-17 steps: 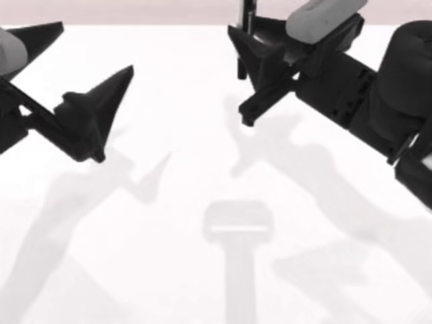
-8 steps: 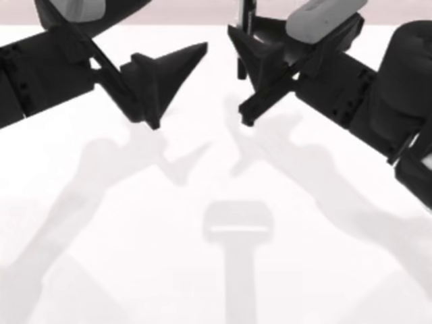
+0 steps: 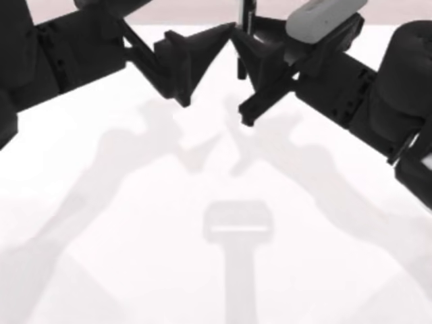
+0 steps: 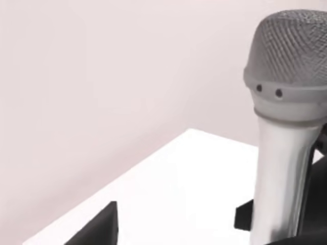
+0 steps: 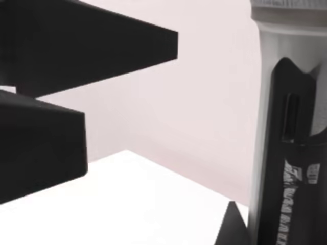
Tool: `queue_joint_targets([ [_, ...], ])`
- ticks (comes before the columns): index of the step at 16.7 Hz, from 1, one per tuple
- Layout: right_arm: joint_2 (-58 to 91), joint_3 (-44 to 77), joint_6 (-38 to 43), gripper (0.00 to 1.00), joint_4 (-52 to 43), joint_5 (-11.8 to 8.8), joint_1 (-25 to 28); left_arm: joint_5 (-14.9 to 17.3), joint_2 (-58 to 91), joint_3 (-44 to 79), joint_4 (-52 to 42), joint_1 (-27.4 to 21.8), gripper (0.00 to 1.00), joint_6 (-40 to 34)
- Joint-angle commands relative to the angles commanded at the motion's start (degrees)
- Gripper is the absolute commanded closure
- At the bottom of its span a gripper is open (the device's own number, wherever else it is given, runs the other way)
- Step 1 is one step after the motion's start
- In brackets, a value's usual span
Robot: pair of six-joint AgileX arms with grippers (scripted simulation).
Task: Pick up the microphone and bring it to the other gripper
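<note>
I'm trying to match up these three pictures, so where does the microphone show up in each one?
Top view: the microphone is a thin dark sliver at the upper edge, in the right gripper.
Left wrist view: upright at the right side, grey mesh head up.
Right wrist view: handle along the right edge.
Shared landmark: the white table.

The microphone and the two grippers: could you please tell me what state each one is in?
microphone: upright, lifted off the table, held at its handle.
right gripper: shut on the microphone, far side of the table.
left gripper: open, fingers pointing at the microphone, close beside it.
</note>
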Motion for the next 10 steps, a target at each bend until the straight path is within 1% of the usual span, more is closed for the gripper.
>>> queue_joint_targets([
  [5,0.0,0.0,0.0,1.0,0.0,0.0,0.0,-5.84,12.41,8.5,3.54,-5.99,0.0,-0.3],
  [7,0.0,0.0,0.0,1.0,0.0,0.0,0.0,-6.69,13.73,9.65,3.99,-6.89,0.0,-0.37],
  [10,0.0,0.0,0.0,1.0,0.0,0.0,0.0,-6.69,13.73,9.65,3.99,-6.89,0.0,-0.37],
])
